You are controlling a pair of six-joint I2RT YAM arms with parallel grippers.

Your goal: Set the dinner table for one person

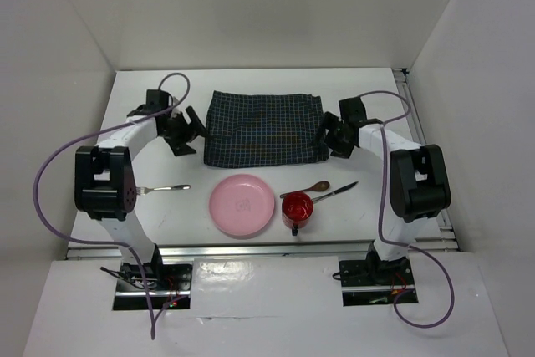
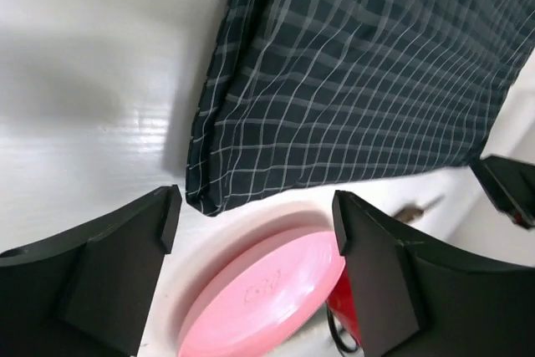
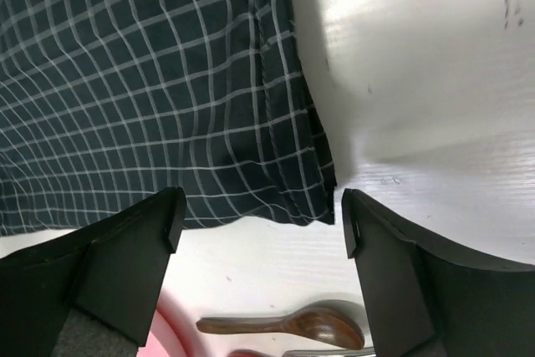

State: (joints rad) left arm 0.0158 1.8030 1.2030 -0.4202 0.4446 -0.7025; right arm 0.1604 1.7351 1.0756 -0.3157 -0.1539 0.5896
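Note:
On the white dinner table [image 1: 150, 215] a dark navy checked placemat [image 1: 265, 128] lies spread at the back centre. In front of it sit a pink plate [image 1: 242, 205], a red mug [image 1: 298, 209], a wooden spoon [image 1: 306, 189], a knife [image 1: 336, 191] and, at the left, a fork [image 1: 163, 188]. My left gripper [image 1: 194, 133] is open and empty over the placemat's near left corner [image 2: 205, 198]. My right gripper [image 1: 326, 135] is open and empty over the placemat's near right corner [image 3: 322, 206]. The plate [image 2: 267, 294] and the spoon [image 3: 284, 325] show in the wrist views.
White walls close in the table at the back and both sides. Metal rails run along the right edge [image 1: 426, 156] and the front edge [image 1: 267, 248]. Purple cables loop from both arms.

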